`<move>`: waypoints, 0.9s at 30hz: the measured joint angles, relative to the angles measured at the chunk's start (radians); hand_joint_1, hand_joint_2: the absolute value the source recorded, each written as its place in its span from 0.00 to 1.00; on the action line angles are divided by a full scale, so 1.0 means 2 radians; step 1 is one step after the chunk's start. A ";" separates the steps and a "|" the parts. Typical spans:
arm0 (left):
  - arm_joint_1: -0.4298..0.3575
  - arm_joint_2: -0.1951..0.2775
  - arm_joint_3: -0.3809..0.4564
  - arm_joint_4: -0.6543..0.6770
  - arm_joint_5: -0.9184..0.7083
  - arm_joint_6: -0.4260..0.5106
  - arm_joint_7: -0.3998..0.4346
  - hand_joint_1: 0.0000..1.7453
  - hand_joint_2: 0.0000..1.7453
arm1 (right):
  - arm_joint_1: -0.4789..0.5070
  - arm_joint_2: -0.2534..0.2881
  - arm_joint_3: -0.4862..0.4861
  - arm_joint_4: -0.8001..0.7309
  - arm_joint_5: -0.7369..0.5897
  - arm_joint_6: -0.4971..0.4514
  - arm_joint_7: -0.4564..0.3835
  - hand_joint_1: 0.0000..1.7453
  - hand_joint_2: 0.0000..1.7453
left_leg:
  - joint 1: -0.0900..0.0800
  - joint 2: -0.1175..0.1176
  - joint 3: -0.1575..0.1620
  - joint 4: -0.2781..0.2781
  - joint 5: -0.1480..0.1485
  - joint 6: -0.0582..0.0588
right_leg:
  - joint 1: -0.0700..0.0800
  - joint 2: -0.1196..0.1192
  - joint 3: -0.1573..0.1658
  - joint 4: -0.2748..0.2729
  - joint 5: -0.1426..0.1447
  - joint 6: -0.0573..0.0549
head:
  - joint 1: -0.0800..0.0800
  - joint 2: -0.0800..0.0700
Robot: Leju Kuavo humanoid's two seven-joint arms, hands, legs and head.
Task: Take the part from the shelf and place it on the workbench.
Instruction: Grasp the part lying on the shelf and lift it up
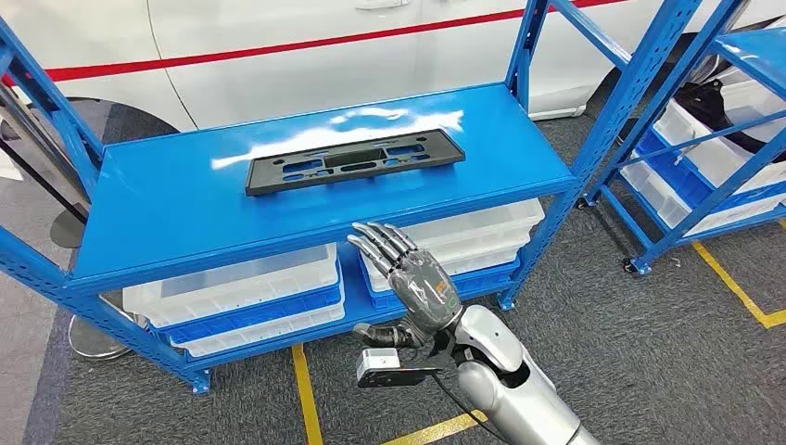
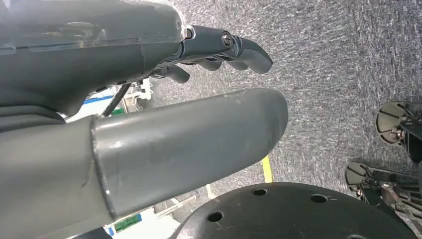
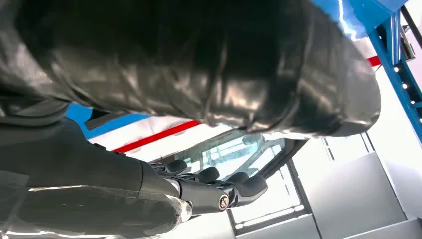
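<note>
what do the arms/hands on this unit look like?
Right arm: glossy silver shell with black joints, a thin black cable and a small silver box at the wrist. Right hand: dark grey and black, slim segmented fingers. Left hand: grey cover, thick grey thumb, darker fingers.

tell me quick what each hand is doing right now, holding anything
Left hand: open, holds nothing, fingers extended over the floor.
Right hand: open, holds nothing, raised in front of the shelf; the part lies untouched.

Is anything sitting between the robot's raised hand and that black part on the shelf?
No. In the head view, only bare blue shelf top lies between the right hand and the black part; the hand is raised just before the shelf's front edge.
</note>
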 joint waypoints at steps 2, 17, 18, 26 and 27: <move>0.000 0.000 0.000 0.000 0.000 -0.003 -0.001 0.00 0.00 | -0.001 0.000 0.001 0.002 0.000 0.000 0.000 0.00 0.00 | 0.000 0.000 0.000 0.000 0.000 0.000 | 0.000 0.000 0.000 0.000 0.000 0.000 | 0.000 0.000; -0.002 0.000 -0.001 0.002 0.000 -0.014 -0.018 0.00 0.00 | -0.024 -0.005 0.012 0.004 0.001 0.018 0.009 0.00 0.00 | 0.000 0.000 0.000 0.000 0.000 0.000 | 0.000 0.000 0.000 0.000 0.000 0.000 | 0.000 0.000; -0.002 0.000 -0.001 0.002 0.000 -0.014 -0.017 0.00 0.00 | -0.024 -0.005 0.012 0.003 0.001 0.018 0.010 0.00 0.00 | 0.000 0.000 0.000 0.000 0.000 0.000 | 0.000 0.000 0.000 0.000 0.000 0.000 | 0.000 0.000; -0.002 0.000 -0.006 0.002 0.000 -0.015 -0.017 0.00 0.00 | -0.023 -0.007 0.012 0.000 0.001 0.018 0.010 0.00 0.00 | 0.000 0.000 0.000 0.000 0.000 0.000 | 0.000 0.000 0.000 0.000 0.000 0.000 | 0.000 0.000; -0.002 0.000 -0.007 0.002 0.000 -0.015 -0.016 0.00 0.00 | -0.023 -0.007 0.012 0.000 0.000 0.018 0.010 0.00 0.00 | 0.000 0.000 0.000 0.000 0.000 0.000 | 0.000 0.000 0.000 0.000 0.000 0.000 | 0.000 0.000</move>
